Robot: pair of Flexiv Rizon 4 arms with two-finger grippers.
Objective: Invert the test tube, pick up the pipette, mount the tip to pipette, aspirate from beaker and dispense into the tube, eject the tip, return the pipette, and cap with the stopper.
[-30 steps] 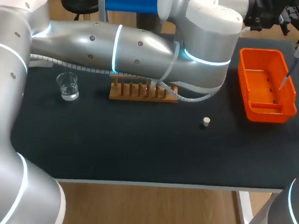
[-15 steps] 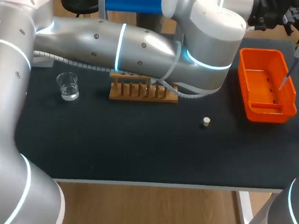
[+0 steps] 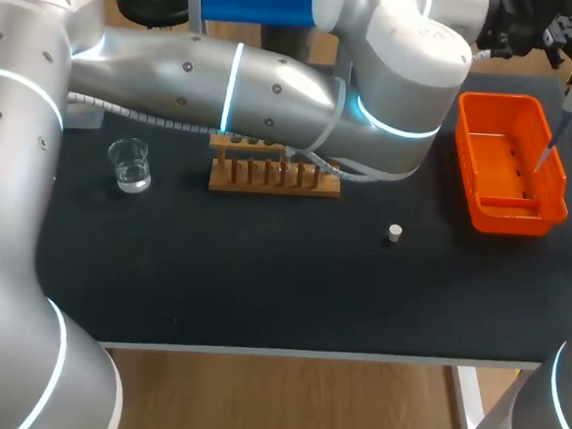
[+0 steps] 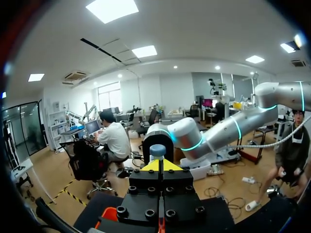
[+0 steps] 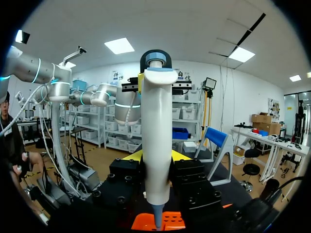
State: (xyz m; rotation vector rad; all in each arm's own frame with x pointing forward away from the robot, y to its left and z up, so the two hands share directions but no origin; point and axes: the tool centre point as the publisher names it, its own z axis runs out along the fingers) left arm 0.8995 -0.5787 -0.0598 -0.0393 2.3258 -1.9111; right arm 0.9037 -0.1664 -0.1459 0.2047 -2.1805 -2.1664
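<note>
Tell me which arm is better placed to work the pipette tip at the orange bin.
Right. Its jaws grip the pipette, whose tip points down at the orange bin; the left arm stretches across above the rack.

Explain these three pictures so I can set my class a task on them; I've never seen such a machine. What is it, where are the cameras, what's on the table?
It is a robot with two silver arms. The wide picture looks down from above and behind it; the two round ones come from cameras on its wrists. On the black table stand a beaker, a wooden rack, a small stopper and an orange bin. The right arm's fingers grip a pipette upright, its tip over the bin. The left arm lies across the table's far side.
</note>
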